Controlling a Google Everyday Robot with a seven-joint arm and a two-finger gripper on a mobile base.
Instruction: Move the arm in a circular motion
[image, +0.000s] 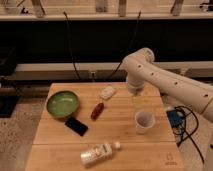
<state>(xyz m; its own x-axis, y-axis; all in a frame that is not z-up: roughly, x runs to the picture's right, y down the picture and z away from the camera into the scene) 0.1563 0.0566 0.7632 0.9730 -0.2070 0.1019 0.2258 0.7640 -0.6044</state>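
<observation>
The arm (167, 86) is reaching in from the right edge, its thick white segment sloping up and left to a rounded joint over the back right part of the wooden table (55, 142). From that joint it is bending straight down. The gripper (138, 102) is hanging below, pointing at the tabletop, just behind the white cup (144, 121); whether it is spread or closed cannot be told. The green bowl (63, 103) is sitting well apart, at the left.
</observation>
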